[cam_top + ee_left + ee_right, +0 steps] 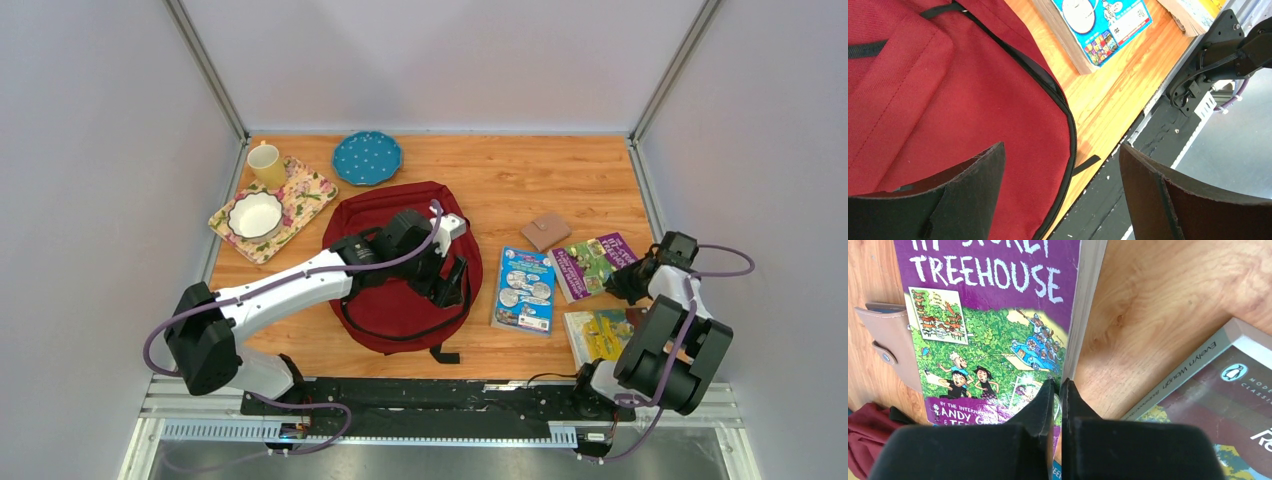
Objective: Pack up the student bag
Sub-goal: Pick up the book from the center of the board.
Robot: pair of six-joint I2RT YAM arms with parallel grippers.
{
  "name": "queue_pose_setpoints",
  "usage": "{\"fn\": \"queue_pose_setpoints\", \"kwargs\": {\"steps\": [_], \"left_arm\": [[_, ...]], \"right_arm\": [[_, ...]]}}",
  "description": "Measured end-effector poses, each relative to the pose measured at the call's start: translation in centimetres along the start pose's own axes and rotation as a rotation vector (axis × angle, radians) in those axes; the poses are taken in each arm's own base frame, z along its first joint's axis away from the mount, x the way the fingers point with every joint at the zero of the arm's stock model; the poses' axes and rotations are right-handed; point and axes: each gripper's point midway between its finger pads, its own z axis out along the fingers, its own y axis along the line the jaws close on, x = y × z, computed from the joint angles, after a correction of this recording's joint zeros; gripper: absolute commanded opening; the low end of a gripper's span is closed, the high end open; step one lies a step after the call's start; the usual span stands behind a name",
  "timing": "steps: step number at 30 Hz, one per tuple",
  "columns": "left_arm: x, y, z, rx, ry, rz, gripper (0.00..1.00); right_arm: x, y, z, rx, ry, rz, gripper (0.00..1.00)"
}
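The purple book is showing "TREEHOUSE" in white letters on its cover. At four o'clock from it, the paperback is showing "Evelyn Waugh" along its grey spine, beside a penguin logo.

1. Overhead view: bright, even, diffuse light; only faint, soft shadows on the worktop.
2. Left wrist view: student bag weave sharp; pale sheen on the wood; left tool dark, featureless.
3. Right wrist view: purple book cover crisp; right tool underexposed, slightly soft.
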Motion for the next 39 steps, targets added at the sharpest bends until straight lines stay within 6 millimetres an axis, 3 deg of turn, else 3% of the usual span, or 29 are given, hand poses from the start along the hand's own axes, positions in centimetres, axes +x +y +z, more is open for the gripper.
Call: {"fn": "queue_pose_setpoints", "kwargs": {"steps": [11, 23, 31, 39], "left_arm": [[-0.5, 0.8, 0.1, -0.042, -0.026, 0.004, 0.90], [-1.4, 2.0, -1.4, -0.127, -0.107, 0.004, 0.91], [-1.3, 2.8, -2.8, -0.179, -0.162, -0.017, 0.95], [-1.9, 3.5, -4.0, -0.206, -0.224, -0.048, 0.99]], "right_arm": [[0.7, 2.5, -0.4, -0.111, 0.010, -0.094, 0.00], [-1.4, 8.3, -7.5, -0.323, -0.096, -0.176, 0.00], [-0.2, 10.1, -9.7, -0.419, -0.052, -0.195, 0.00], [0.8, 13.3, -13.2, -0.576, -0.015, -0.242, 0.00]]}}
